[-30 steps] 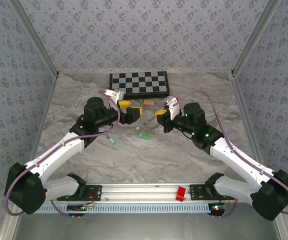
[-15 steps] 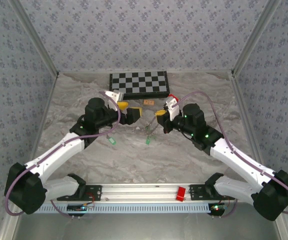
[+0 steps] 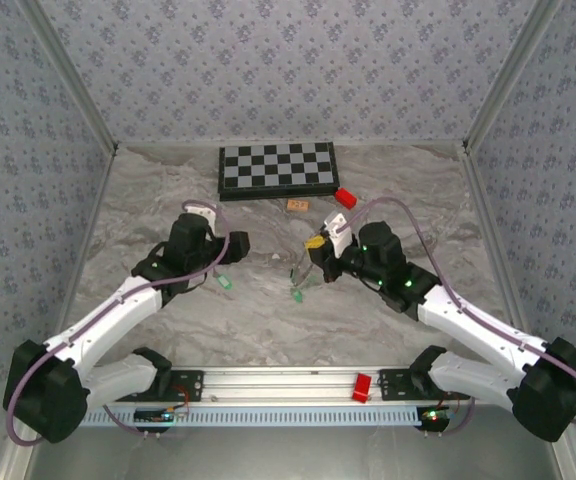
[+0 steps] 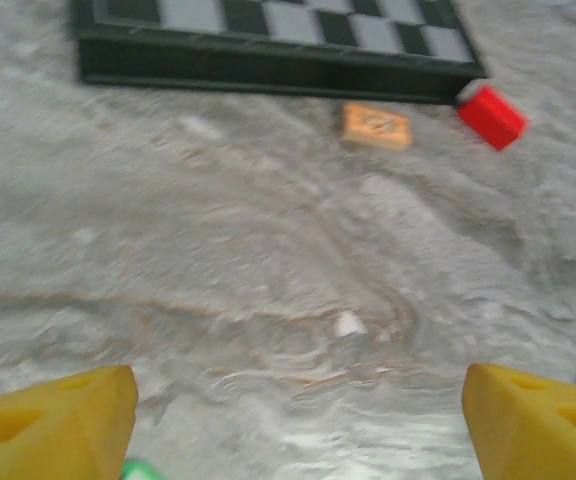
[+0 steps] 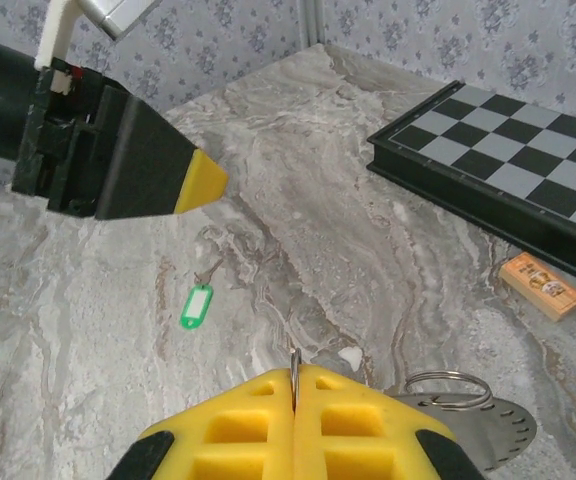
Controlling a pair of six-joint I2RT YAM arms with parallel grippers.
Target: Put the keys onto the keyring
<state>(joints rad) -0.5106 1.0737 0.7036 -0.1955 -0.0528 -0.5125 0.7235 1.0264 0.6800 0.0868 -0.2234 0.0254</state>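
Note:
My right gripper (image 5: 295,385) is shut on a thin metal hoop, the keyring (image 5: 294,362), whose edge sticks up between the yellow pads. A smaller wire ring (image 5: 446,384) and a silvery flat piece (image 5: 508,428) hang beside it. From above, a green key (image 3: 295,295) dangles under the right gripper (image 3: 317,246). Another green key (image 5: 197,305) lies on the marble, just in front of my left gripper (image 3: 234,248). The left gripper (image 4: 298,425) is open, with only marble between its yellow fingertips (image 4: 53,420). A sliver of green (image 4: 138,470) shows by the left one.
A chessboard (image 3: 278,167) lies at the back. In front of it are an orange tile (image 3: 296,205) and a red block (image 3: 345,196). Another red block (image 3: 361,387) sits on the front rail. Patterned walls close in the table on three sides.
The left gripper has drawn back to the left, away from the right gripper. The right gripper has shifted slightly nearer with the ring, uncovering the red block behind it.

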